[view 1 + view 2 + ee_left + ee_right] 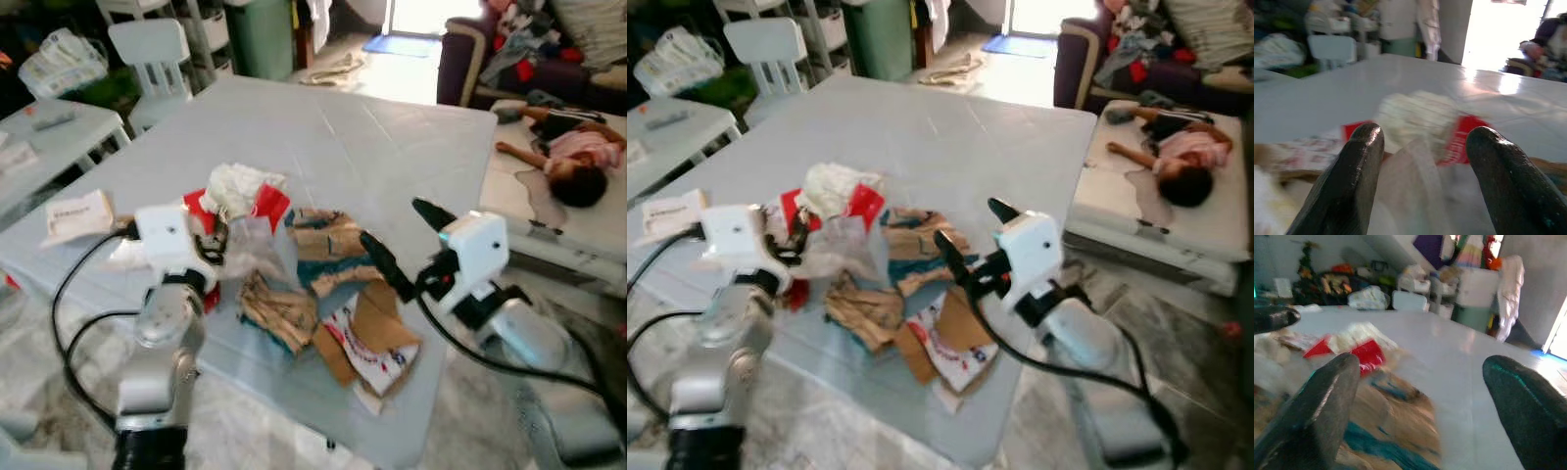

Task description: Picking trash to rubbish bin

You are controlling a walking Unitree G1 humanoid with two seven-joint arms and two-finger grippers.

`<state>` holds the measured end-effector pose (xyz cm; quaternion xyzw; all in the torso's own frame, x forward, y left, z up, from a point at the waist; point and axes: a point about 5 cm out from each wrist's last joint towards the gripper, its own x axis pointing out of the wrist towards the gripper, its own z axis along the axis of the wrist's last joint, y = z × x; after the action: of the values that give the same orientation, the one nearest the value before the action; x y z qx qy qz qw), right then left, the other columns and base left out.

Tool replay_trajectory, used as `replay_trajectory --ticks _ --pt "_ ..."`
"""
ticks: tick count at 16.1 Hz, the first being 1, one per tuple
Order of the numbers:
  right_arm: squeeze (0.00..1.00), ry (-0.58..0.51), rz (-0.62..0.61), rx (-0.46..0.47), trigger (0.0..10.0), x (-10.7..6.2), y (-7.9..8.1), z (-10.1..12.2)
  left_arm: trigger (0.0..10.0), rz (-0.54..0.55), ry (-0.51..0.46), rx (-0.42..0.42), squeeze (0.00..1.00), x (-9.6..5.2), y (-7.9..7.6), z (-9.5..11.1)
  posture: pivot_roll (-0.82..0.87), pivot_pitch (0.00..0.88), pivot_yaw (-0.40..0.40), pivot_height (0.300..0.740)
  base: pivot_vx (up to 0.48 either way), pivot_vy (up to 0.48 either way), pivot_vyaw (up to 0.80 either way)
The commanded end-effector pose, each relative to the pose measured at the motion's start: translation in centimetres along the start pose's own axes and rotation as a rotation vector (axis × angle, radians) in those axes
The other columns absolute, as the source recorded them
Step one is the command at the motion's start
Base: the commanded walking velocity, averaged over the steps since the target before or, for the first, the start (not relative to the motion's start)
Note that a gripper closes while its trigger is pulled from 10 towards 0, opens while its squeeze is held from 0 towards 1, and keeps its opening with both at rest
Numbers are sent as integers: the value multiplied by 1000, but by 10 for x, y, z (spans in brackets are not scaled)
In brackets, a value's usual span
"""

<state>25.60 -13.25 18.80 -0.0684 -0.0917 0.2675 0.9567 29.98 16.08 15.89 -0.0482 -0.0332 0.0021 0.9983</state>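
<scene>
Tools first: the left tool sits at the lower left of the head view, its two black fingers spread wide and aimed into the trash pile, nothing held between them. The right tool hangs at centre right, also spread wide and empty, well above the desk, to the right of the brown and teal paper.

The trash lies heaped on the near half of the pale desk: a white crumpled wad on a red wrapper, clear plastic film, and torn cardboard stopping short of the near edge.

Risks, as I judge them: the film is thin and slack, so a closing pinch may slide off it or drag neighbouring scraps along; the cardboard near the edge could be nudged onto the floor; both tools working one small pile could collide.

Both wrist views are blurred, so what lies between the fingers is hard to read. A green container stands at the upper edge, cut off; whether it is the bin I cannot tell. A person lies on a mattress at the right.
</scene>
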Motion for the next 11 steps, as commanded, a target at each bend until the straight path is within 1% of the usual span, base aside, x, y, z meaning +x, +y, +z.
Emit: replay_trajectory --ticks 1,3,6,8,9,11 --pt "0 -22 29 11 10000 0 4 6 10000 28 1 26 0 -1 8 0 -66 77 37 740 0 0 0" --pt "0 -17 54 32 10000 -2 3 9 10000 36 10 32 0 0 10 -1 -65 76 37 740 0 0 0" --pt "0 -10 102 41 10000 -3 4 14 10000 63 22 54 0 2 12 3 -65 76 37 740 0 0 0" --pt "0 0 143 47 10000 -5 4 16 10000 70 52 58 0 1 13 4 -65 76 37 740 0 0 0" --pt "0 4 160 50 10000 -5 5 16 10000 62 67 50 0 0 13 1 -58 78 42 740 0 0 0" --pt "0 9 184 51 10000 -4 7 16 10000 49 103 60 0 2 14 -8 -61 81 43 740 0 0 0"
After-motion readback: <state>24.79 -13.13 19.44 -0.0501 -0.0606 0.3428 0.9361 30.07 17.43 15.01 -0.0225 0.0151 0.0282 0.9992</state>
